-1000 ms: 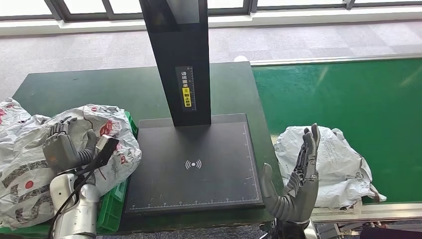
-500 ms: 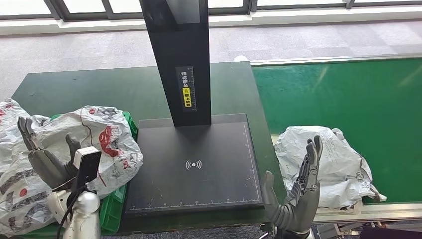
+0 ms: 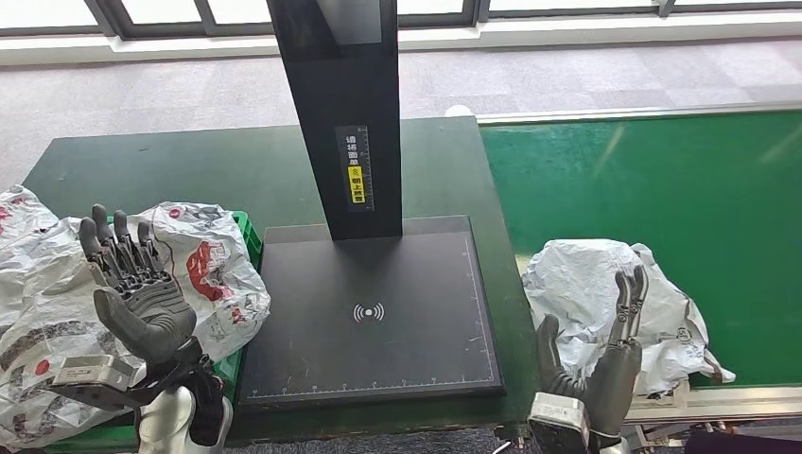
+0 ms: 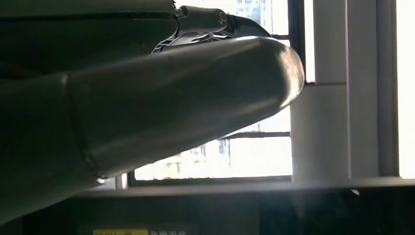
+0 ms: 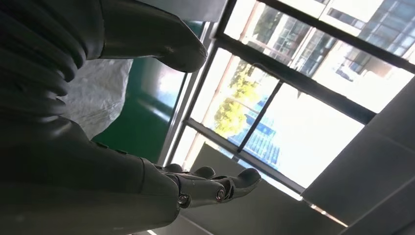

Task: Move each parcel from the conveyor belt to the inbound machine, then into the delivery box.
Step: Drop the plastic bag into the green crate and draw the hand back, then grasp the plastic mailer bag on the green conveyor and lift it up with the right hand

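Green tabletop [image 3: 189,170] carries the black inbound machine [image 3: 369,312], its post rising from the plate's back edge; nothing lies on the plate.

Change over the last second: left hand [image 3: 137,288] was down on the red-printed parcel [image 3: 213,274] in the green delivery box [image 3: 227,374] at the tabletop's left edge. It has now lifted off and turned palm-up, fingers [image 3: 113,241] spread and straight, holding nothing. Parcel stays in the box, slumped over its rim beside more bagged parcels [image 3: 38,293]. My read: that parcel is delivered, release done.

Right hand [image 3: 605,364] has dropped lower and drifted right, sitting at the near edge of the green conveyor belt [image 3: 662,180], just in front of the white parcel [image 3: 605,293]. Fingers [image 3: 629,298] open, pointing up, close together but gripping nothing; cannot tell if they brush the bag. Right wrist view confirms an open palm with the bag alongside.

Likely next: right hand takes the white parcel to the machine plate.
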`<control>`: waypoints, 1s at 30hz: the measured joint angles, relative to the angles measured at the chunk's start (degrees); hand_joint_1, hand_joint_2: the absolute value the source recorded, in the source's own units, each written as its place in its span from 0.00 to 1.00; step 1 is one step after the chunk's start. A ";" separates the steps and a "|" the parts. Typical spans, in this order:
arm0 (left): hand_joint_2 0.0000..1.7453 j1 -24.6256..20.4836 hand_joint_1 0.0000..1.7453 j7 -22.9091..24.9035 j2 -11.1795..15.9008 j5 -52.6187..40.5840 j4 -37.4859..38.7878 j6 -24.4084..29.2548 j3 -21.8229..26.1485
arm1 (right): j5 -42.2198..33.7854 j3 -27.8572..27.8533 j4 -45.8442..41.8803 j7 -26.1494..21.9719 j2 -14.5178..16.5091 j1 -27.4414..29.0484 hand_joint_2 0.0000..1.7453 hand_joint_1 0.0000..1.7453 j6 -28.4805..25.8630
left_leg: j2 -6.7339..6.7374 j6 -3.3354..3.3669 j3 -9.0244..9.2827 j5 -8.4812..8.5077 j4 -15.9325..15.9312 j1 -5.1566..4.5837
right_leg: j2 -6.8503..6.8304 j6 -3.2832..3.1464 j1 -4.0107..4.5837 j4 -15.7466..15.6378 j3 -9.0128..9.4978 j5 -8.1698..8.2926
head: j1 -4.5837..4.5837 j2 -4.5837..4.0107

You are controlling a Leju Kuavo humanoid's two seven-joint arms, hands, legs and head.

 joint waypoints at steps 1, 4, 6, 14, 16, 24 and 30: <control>0.00 0.31 0.00 -0.01 0.12 1.51 -0.91 -2.53 -1.13 | 0.45 -2.26 0.86 0.42 0.38 -0.03 1.00 0.00 0.18 | 0.00 0.00 -0.01 0.00 0.00 0.00 | 0.00 0.01 -0.01 0.00 0.00 0.01 | 0.00 0.00; 0.00 0.80 0.00 -0.01 0.07 5.90 -2.69 -11.88 -2.40 | 2.11 -8.09 3.38 1.25 1.37 -0.28 1.00 0.00 1.03 | 0.01 0.01 -0.02 -0.01 0.01 -0.01 | 0.00 0.03 -0.01 0.00 0.00 0.03 | 0.00 0.00; 0.00 0.92 0.00 0.00 -0.36 8.06 -3.16 -18.64 -2.30 | 5.07 -11.97 5.40 2.98 2.02 -0.91 1.00 0.00 1.45 | 0.01 0.01 -0.01 -0.01 0.01 -0.01 | 0.01 0.03 0.00 0.00 0.00 0.03 | 0.00 0.00; 0.00 1.22 0.00 0.00 -1.42 9.62 -3.26 -26.44 -0.87 | 12.64 -23.82 15.01 9.93 2.70 -5.41 1.00 0.00 3.05 | 0.03 0.00 0.00 0.01 0.02 -0.01 | 0.02 0.02 0.02 0.01 -0.01 0.04 | 0.00 0.00; 0.00 1.25 0.00 0.00 -1.49 9.27 -3.22 -26.68 -0.66 | 14.13 -25.20 16.58 11.14 2.78 -6.34 1.00 0.00 3.05 | 0.03 -0.01 0.00 0.01 0.02 0.00 | 0.02 0.02 0.03 0.01 -0.02 0.04 | 0.00 0.00; 0.00 1.46 0.00 0.00 -1.85 6.98 -3.35 -26.38 0.34 | 23.29 -32.54 28.61 19.55 2.00 -14.21 0.00 0.00 6.43 | 0.09 0.00 0.00 0.02 0.02 0.00 | 0.05 0.05 -0.01 0.01 -0.03 0.08 | 0.02 0.00; 0.00 1.46 0.00 0.00 -1.85 7.46 -3.02 -25.79 0.44 | 30.78 -35.05 42.59 25.13 0.17 -20.23 0.00 0.00 9.36 | 0.06 0.04 -0.01 0.05 0.07 -0.01 | 0.06 0.08 0.00 0.01 -0.02 0.12 | 0.02 0.00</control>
